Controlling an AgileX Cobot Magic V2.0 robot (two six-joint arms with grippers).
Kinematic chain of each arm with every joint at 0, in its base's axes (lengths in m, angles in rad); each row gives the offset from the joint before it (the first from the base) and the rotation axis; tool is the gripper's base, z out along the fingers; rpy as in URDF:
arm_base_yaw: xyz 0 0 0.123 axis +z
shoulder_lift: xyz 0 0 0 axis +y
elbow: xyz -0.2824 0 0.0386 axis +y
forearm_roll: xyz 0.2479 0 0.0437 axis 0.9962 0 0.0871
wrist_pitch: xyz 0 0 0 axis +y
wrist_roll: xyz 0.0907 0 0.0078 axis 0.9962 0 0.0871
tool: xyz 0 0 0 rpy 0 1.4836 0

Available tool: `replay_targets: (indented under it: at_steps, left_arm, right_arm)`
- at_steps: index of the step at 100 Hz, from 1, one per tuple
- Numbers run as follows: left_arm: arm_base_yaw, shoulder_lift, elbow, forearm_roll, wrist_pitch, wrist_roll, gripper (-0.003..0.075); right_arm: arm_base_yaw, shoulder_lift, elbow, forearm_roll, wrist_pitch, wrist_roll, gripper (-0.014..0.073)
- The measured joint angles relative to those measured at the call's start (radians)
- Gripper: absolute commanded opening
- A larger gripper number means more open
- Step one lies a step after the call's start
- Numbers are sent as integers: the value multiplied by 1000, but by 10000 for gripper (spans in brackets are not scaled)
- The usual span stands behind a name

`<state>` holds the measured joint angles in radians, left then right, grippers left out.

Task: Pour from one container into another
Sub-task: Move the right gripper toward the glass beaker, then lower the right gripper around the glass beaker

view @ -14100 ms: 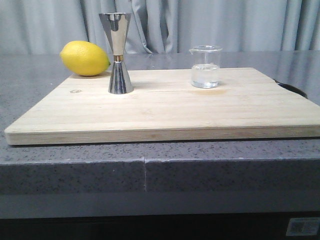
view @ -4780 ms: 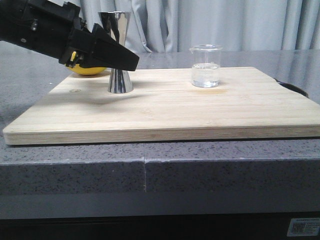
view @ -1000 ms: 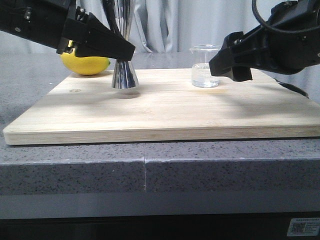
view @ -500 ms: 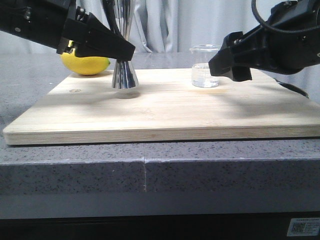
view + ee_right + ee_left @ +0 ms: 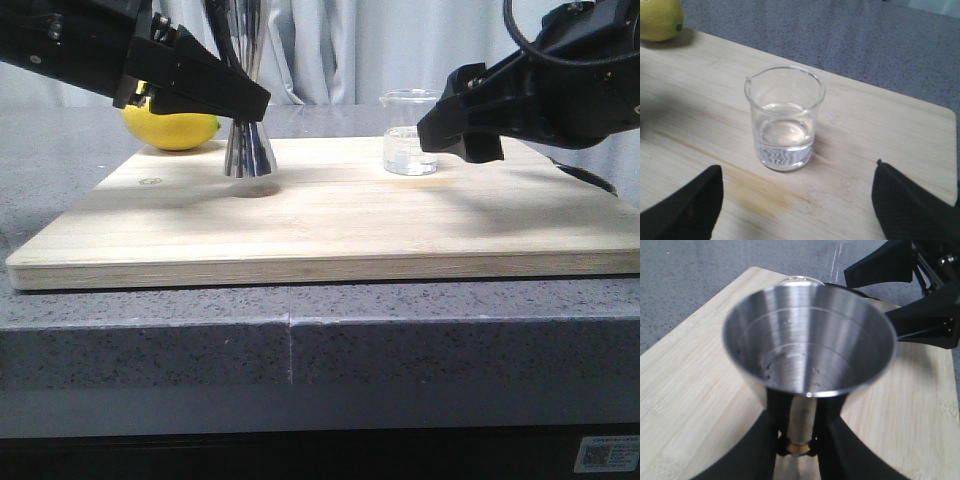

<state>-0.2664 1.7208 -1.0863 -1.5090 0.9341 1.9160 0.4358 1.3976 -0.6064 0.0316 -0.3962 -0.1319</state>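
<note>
The steel jigger hangs a little above the wooden board, casting a shadow under its base. My left gripper is shut on its narrow waist, where the gold band shows between the black fingers. Its upper cup looks empty. The clear glass beaker stands on the board's far right part, holding a little clear liquid. My right gripper is open, its two fingertips wide apart and just short of the beaker, not touching it.
A yellow lemon lies at the board's back left corner, behind my left arm. The board rests on a grey speckled counter, whose front edge is close below. Grey curtains hang behind.
Over the last second nothing has visibly moved. Earlier, the left gripper took the jigger at its waist and lifted it off the board, and the right arm came in toward the beaker.
</note>
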Motion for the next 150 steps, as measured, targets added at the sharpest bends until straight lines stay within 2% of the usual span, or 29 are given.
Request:
replay_targets:
  at_steps: [81, 122, 150]
  left_arm:
    - [0, 0, 0, 0, 8, 0, 31]
    - [0, 0, 0, 0, 10, 0, 31]
    - [0, 0, 0, 0, 12, 0, 31]
  right_arm:
    - [4, 0, 0, -1, -19, 14, 553]
    - [22, 103, 0, -41, -128, 109, 553]
    - [33, 168, 0, -49, -211, 123, 553]
